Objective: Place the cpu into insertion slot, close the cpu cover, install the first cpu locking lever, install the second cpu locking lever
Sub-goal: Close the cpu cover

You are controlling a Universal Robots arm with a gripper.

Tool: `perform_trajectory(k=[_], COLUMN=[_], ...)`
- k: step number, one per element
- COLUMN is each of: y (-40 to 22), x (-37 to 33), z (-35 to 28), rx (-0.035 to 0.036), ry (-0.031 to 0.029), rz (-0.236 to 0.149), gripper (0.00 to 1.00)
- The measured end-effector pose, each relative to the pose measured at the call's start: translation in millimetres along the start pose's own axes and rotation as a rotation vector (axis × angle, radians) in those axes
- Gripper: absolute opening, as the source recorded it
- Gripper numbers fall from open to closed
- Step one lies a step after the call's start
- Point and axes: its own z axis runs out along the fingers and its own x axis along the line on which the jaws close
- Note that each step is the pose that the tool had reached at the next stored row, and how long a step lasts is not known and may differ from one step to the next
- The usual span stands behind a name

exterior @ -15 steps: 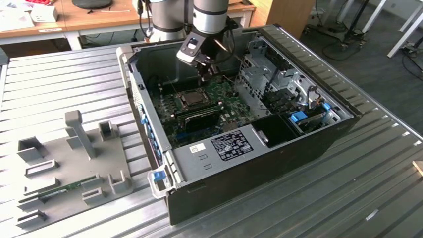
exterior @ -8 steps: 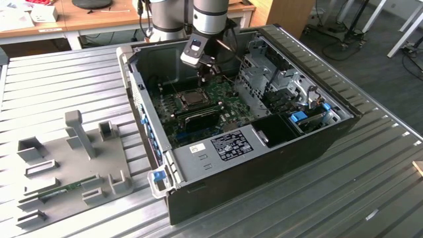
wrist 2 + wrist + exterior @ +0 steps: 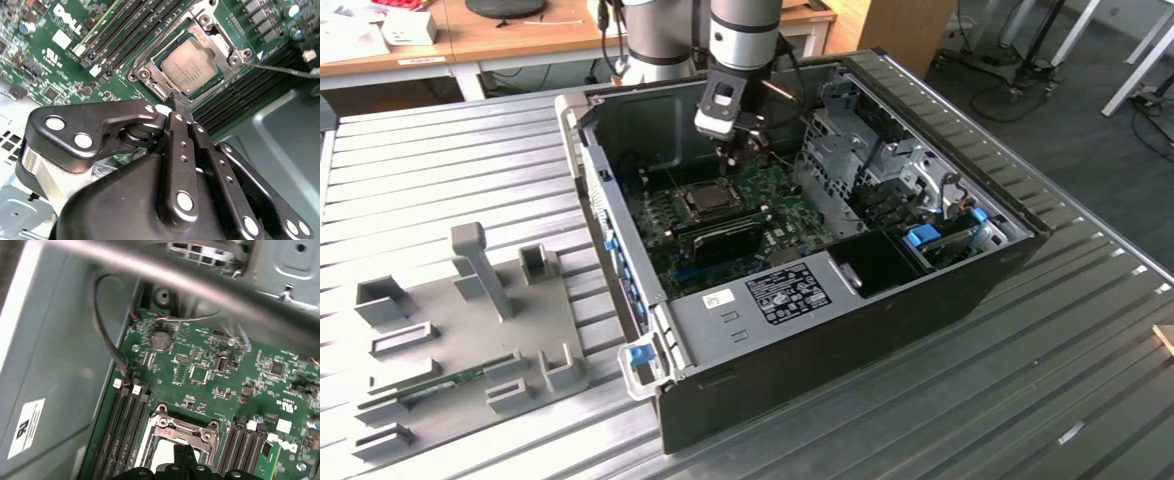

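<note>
Second wrist view: you see the cpu (image 3: 192, 65) lying flat in the insertion slot (image 3: 145, 75), its pale face showing through the window of the cpu cover (image 3: 220, 39), which lies down around it.
Gripper: your gripper (image 3: 178, 102) has its fingers pressed together with nothing between them, tips at the slot's edge; you cannot tell whether they touch it.
Lever: a thin silvery rod (image 3: 280, 69) sticks out sideways from one corner of the frame.
Writing: white print marks the green circuit board (image 3: 67, 30); in the first wrist view a white sticker (image 3: 31, 426) sits on the case wall.
Containers: in the exterior view the open computer case (image 3: 987, 270) holds the board, and at the exterior view's left a grey fixture tray (image 3: 574, 310) holds a memory stick (image 3: 454, 381).
</note>
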Motion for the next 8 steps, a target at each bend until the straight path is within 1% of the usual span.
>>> perform_trajectory(k=[8], y=[0.0], x=[0.0], z=[0.9], rx=[0.0028], ry=[0.0035], rz=[-0.145], gripper=[0.10])
